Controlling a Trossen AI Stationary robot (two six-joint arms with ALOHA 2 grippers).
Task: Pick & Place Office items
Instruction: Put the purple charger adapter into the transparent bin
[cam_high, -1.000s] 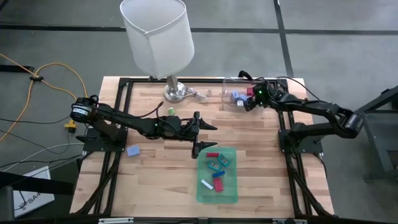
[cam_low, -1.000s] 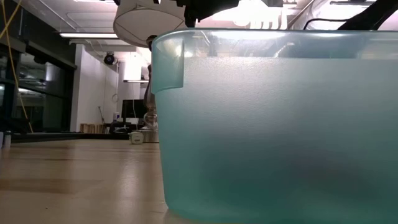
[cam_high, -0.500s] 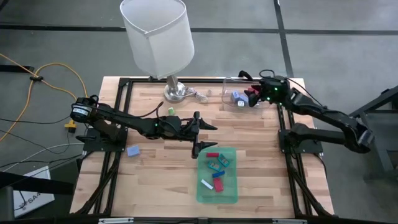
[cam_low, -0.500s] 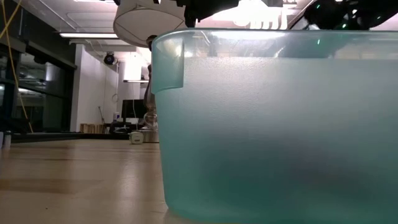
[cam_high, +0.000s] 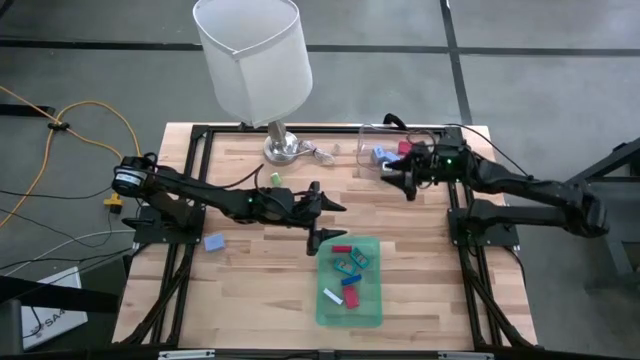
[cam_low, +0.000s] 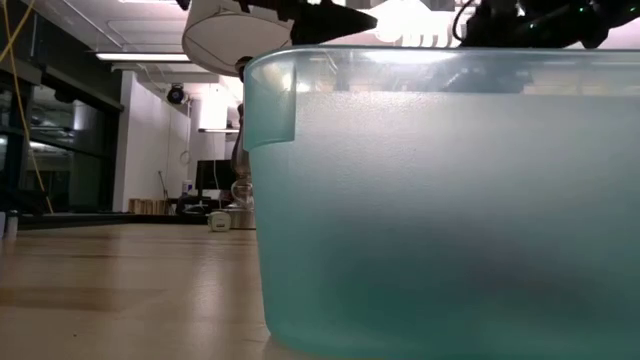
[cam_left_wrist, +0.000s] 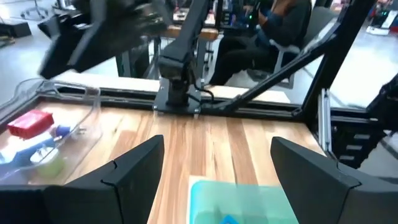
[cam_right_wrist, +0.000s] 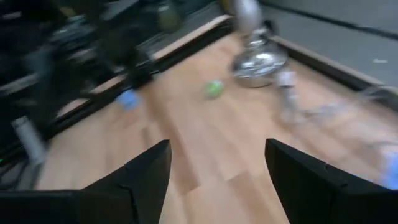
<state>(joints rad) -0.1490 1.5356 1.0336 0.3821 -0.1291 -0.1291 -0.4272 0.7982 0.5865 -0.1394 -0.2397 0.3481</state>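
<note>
Small coloured office items (cam_high: 349, 277) — red, blue, teal and white blocks and sticks — lie in the flat green translucent tray (cam_high: 372, 312) at the table's near middle, and a few more, one red, sit in the clear plastic container (cam_high: 372, 135) at the far right. The left gripper (cam_high: 322, 219) hangs high above the table near the tray's far-left corner, fingers spread and empty. The right gripper (cam_high: 396, 176) sits beside the clear container — fingers apart, holding nothing.
</note>
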